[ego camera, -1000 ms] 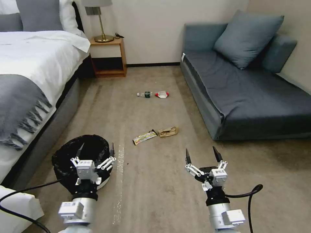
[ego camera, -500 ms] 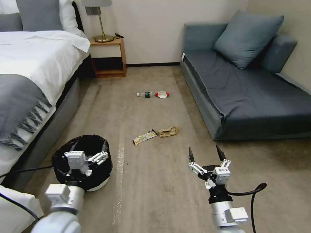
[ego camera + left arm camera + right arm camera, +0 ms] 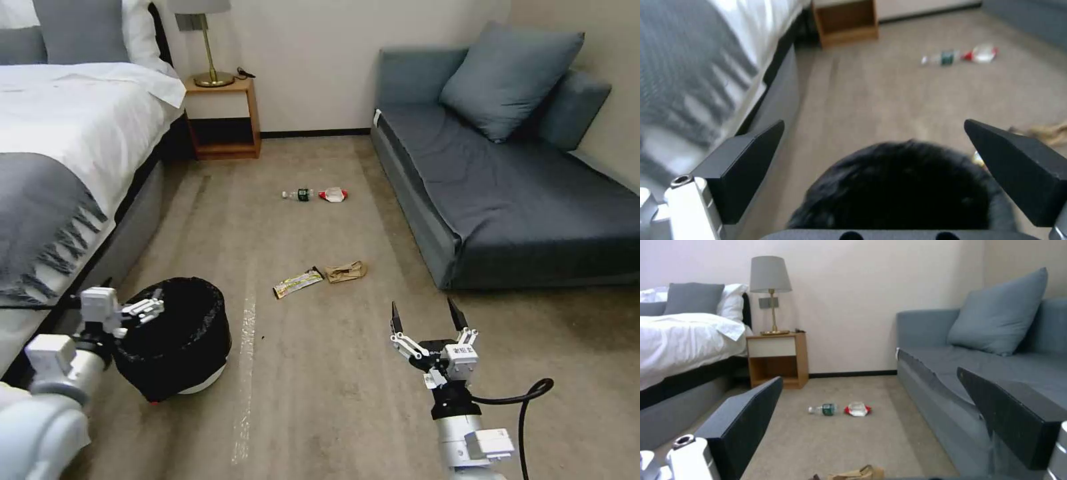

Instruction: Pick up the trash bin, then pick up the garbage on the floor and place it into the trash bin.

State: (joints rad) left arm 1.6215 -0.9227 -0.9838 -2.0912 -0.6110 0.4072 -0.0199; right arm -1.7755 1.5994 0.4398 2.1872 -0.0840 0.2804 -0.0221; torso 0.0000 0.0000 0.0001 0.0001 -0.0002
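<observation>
We see the trash bin (image 3: 175, 339) standing on the carpet (image 3: 320, 373) close to the side of the bed (image 3: 60, 167), its black liner bunched over the rim. Our left gripper (image 3: 880, 173) sits at the bin's bed-side rim; in the left wrist view its two dark fingers (image 3: 746, 166) are spread wide with the black bag between and beyond them, touching neither, so it grips nothing. Our right gripper (image 3: 427, 317) hovers over bare carpet in front of the sofa (image 3: 507, 193), fingers parted and empty.

The garbage lies in two pairs along the middle of the carpet. Nearer us, the yellow-silver snack wrapper (image 3: 297, 283) lies just beside the crumpled brown paper bag (image 3: 346, 271), between the bin and the sofa's front corner. Farther off, toward the wall and the nightstand (image 3: 222, 117), the clear bottle (image 3: 299, 195) with its green label lies on its side just beside the red-and-white wrapper (image 3: 333, 195). All four pieces are well apart from both grippers and outside the bin.
</observation>
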